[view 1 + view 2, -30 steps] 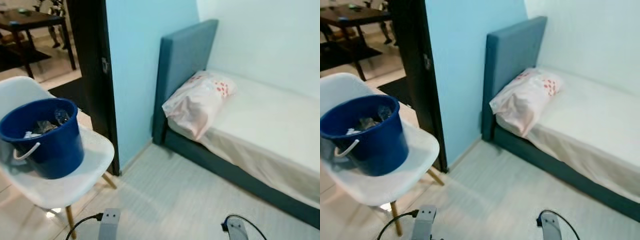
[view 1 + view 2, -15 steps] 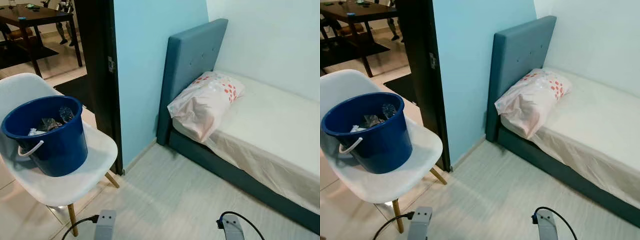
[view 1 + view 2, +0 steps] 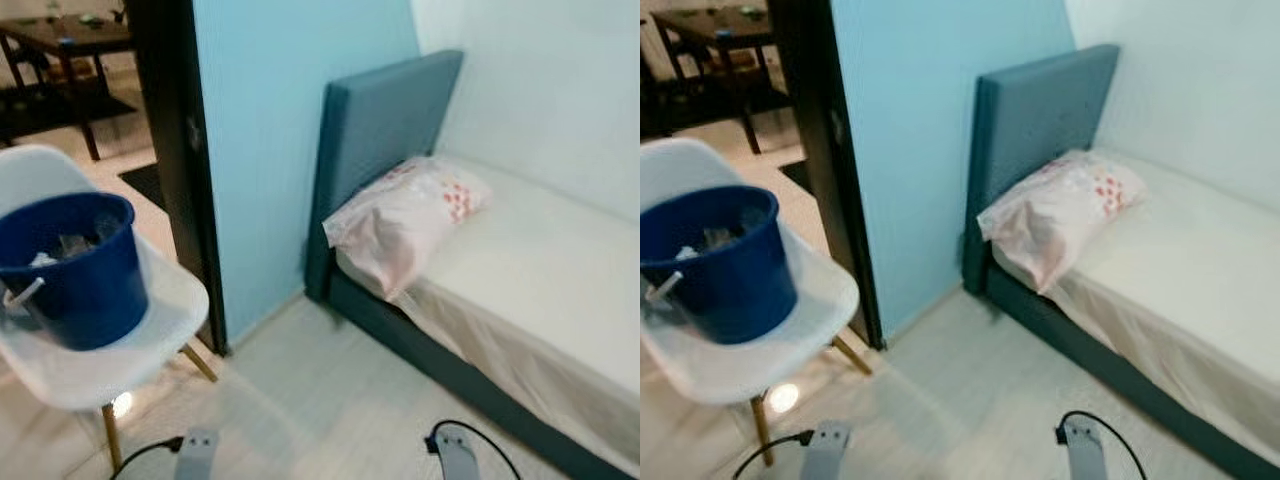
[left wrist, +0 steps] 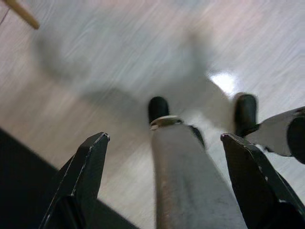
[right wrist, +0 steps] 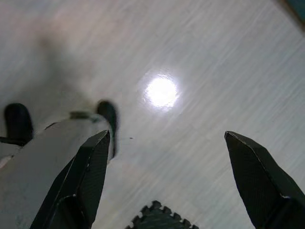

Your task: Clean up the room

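Observation:
A blue bucket (image 3: pixel 72 268) with bits of rubbish inside stands on a white chair (image 3: pixel 150 330) at the left. A bed (image 3: pixel 540 290) with a teal headboard (image 3: pixel 385 130) and a pale pillow (image 3: pixel 400 215) with red spots fills the right. Both arms hang low, their wrists at the bottom edge of the eye views. My left gripper (image 4: pixel 164 143) is open over the pale floor, with nothing between its fingers (image 4: pixel 86 176). My right gripper (image 5: pixel 164 140) is open too, above a glare spot on the floor.
A light blue wall (image 3: pixel 260 150) and a dark door frame (image 3: pixel 175 170) separate the bedroom from a room with a dark table (image 3: pixel 65 45). Pale plank floor (image 3: pixel 320 400) lies between chair and bed. A dark mat edge (image 5: pixel 157 217) appears in the right wrist view.
The whole picture has shifted and blurred, so the camera has moved; the chair and bucket now sit further left in view. Both grippers have moved too.

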Controlling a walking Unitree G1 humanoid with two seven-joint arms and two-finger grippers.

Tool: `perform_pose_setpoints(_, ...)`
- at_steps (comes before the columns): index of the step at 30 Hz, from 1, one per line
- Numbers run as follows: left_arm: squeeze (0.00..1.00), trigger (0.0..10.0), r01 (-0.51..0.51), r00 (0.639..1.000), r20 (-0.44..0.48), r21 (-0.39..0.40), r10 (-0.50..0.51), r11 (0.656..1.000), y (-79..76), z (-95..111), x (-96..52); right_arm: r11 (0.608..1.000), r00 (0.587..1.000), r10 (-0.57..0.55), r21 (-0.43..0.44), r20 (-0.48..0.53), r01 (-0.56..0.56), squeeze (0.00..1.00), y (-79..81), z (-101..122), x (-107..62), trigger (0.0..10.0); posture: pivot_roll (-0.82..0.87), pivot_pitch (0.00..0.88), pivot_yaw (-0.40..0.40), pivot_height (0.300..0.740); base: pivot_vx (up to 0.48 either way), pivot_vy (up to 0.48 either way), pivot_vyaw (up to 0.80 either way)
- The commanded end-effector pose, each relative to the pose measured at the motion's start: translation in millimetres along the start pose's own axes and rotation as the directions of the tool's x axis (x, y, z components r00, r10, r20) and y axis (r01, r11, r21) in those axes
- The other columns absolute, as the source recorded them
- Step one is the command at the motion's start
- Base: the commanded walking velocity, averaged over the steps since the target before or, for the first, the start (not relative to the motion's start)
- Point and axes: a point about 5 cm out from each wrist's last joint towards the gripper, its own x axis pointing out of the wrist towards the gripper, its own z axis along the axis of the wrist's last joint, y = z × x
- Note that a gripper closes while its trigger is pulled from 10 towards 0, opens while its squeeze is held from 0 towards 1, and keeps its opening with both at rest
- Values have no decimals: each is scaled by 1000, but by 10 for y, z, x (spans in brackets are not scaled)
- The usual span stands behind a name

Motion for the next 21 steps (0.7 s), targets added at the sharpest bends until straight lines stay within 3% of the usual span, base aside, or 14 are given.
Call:
perform_pose_setpoints(1, 0, 10000, 21, 1000, -6, 7, -21, 1000, -70, -16, 0, 1000, 1000, -14, 2, -12, 14, 0, -59, -24, -3, 10000, -23, 0, -68, 740, 0, -480, 0)
perform_pose_setpoints(7, 0, 10000, 21, 1000, -8, 8, -21, 1000, -72, -16, 0, 1000, 1000, -12, -8, -19, 12, 0, -54, -35, -3, 10000, -24, 0, -67, 740, 0, -480, -656)
perform_pose_setpoints(21, 0, 10000, 20, 1000, -12, 11, -20, 1000, -39, -39, -2, 1000, 1000, -19, 10, -19, 19, 0, -65, -74, -4, 10000, -27, 0, -61, 740, 0, -480, 0)
